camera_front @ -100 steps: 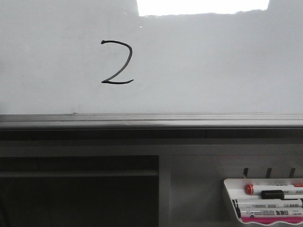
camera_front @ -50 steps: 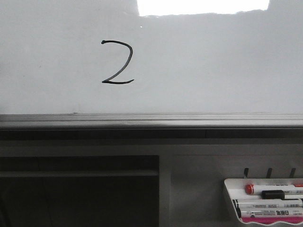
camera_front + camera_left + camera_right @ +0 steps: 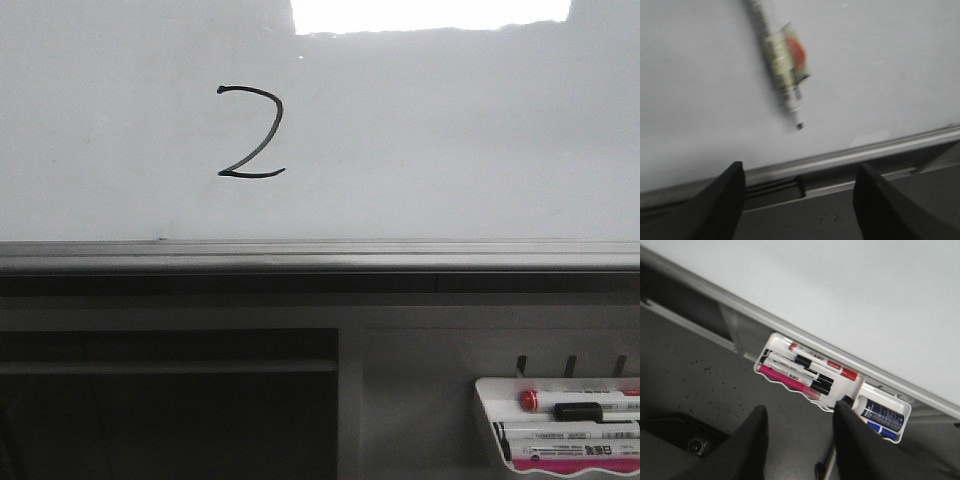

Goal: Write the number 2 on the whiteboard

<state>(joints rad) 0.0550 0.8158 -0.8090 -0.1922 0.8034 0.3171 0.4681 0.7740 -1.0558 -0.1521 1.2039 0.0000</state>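
Observation:
The number 2 (image 3: 250,133) is drawn in thin black marker on the whiteboard (image 3: 450,130), left of centre, well above the grey frame edge (image 3: 320,255). Neither gripper shows in the front view. In the left wrist view my left gripper (image 3: 800,170) is open and empty over the board's lower frame. A blurred marker (image 3: 782,65) with a red-and-green label lies against the whiteboard (image 3: 880,75), its dark tip toward the frame and apart from my fingers. My right gripper (image 3: 802,407) is open and empty, just short of the marker tray (image 3: 840,390).
The white marker tray (image 3: 485,420) hangs below the board at the lower right and holds several markers, one pink, and a blue bottle (image 3: 882,415). A dark recess (image 3: 170,400) lies below the frame on the left. A thin dark-tipped stick (image 3: 821,470) lies between my right fingers.
The digit sits a few pixels further right in the front view. So do the tray and post, and the dark shape at the board's left edge is gone.

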